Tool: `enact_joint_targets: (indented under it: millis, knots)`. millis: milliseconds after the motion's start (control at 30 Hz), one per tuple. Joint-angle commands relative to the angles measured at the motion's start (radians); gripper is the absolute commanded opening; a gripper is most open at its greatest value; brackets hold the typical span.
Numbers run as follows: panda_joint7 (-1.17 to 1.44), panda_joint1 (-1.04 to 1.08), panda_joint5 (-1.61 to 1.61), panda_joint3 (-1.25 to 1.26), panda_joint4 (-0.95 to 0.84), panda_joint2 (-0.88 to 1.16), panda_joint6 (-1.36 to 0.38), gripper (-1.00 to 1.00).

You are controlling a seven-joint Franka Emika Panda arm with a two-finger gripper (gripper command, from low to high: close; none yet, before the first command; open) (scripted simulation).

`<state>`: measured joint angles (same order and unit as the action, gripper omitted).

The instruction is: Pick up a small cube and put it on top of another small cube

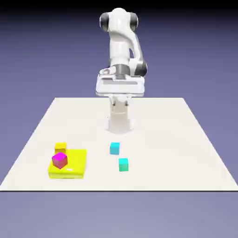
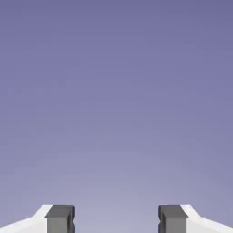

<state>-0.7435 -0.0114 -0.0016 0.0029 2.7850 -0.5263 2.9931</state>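
Behind the pale table (image 1: pixel 186 139) there's only blue-violet emptiness, and the gripper (image 2: pixel 116 219) looks out into it, fingertips apart with nothing between them. The cubes lie below and out in front of it, toward the table's near edge: a blue one (image 1: pixel 115 148) almost straight out from the arm, a green one (image 1: pixel 123 165) just beyond. Off to the exterior view's left, a magenta cube (image 1: pixel 60 160) sits tilted on the yellow block (image 1: pixel 72 171), an orange one (image 1: pixel 60 147) behind. Which cube is wanted, I can't tell — either way, the hand must turn down and reach forward.
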Motion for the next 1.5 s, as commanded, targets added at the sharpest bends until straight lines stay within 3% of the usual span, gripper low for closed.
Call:
enact_joint_targets:
  millis: [0, 767, 933, 967, 1167, 1467]
  knots:
    - [-0.002, 0.001, -0.001, 0.002, -0.021, 0.036, -0.036, 0.0]
    - [-0.049, 0.012, -0.032, 0.058, -0.493, 0.864, -0.867, 0.0]
    - [-0.058, 0.008, -0.045, 0.05, -0.438, 0.982, -0.694, 0.0]
    - [-0.058, 0.008, -0.045, 0.05, -0.438, 0.982, -0.694, -1.0]
    - [-0.049, 0.012, -0.032, 0.058, -0.493, 0.864, -0.867, -1.0]
    - [-0.274, 0.338, 0.183, -0.141, -0.616, 0.797, -1.035, -1.0]
